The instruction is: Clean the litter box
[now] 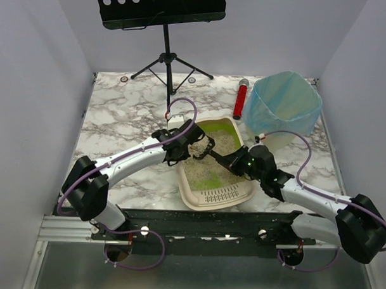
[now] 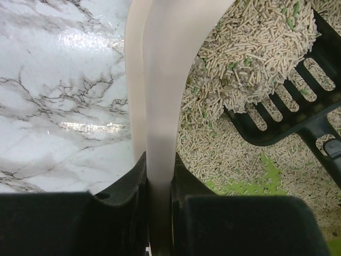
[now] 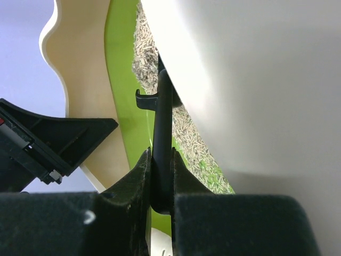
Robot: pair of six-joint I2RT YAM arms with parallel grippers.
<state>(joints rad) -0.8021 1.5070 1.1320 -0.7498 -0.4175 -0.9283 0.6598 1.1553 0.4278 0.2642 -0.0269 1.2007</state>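
Beige rim: the litter box point(image 2: 160, 80) has its left wall pinched in the left gripper point(image 2: 160, 178), whose fingers are clamped on it.
Right gripper point(image 3: 161, 176): closed tight on the black scoop point(image 2: 277, 106) handle, above the box interior.
Look: shallow beige tray, lime-green inside, tan pellets point(image 2: 213, 149), more heaped on the scoop.
Axis: lengthwise away from the arm bases, slightly angled, with the grille point(image 1: 220, 196) end nearest them.
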